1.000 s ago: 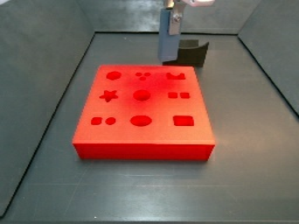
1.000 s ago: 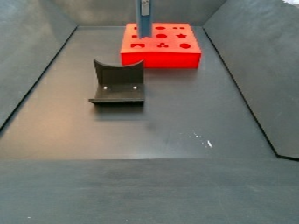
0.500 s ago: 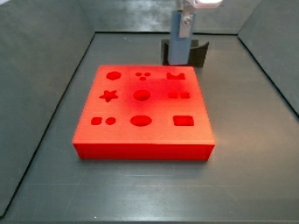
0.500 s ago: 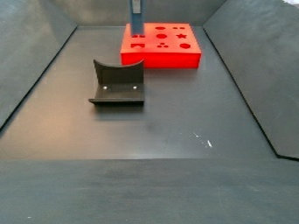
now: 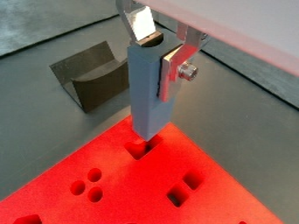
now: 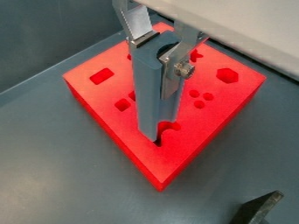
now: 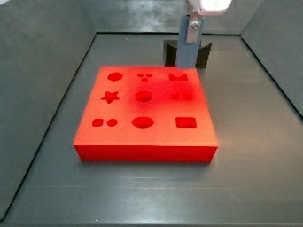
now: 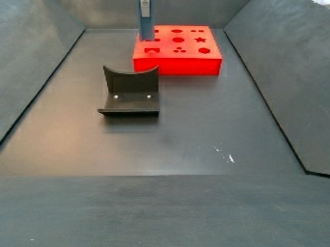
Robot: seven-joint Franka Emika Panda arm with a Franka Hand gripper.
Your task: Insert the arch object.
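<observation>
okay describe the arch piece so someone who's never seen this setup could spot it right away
Find the big red board with shaped holes on the dark floor. Above its edge nearest the dark L-shaped fixture hangs the tool, and clamped between its silver fingers is the arch object, a tall grey-blue block standing upright, its lower end at an arch-shaped hole. It is the only loose piece, far smaller than the board.

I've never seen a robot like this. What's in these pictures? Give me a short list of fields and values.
gripper: above the board's edge nearest the fixture, shut on the arch object
arch object: blue-grey long piece, held upright, lower end at a hole in the board
red board: flat on the floor, many shaped holes, all look empty
fixture: dark bracket, apart from the board
floor: dark grey
</observation>
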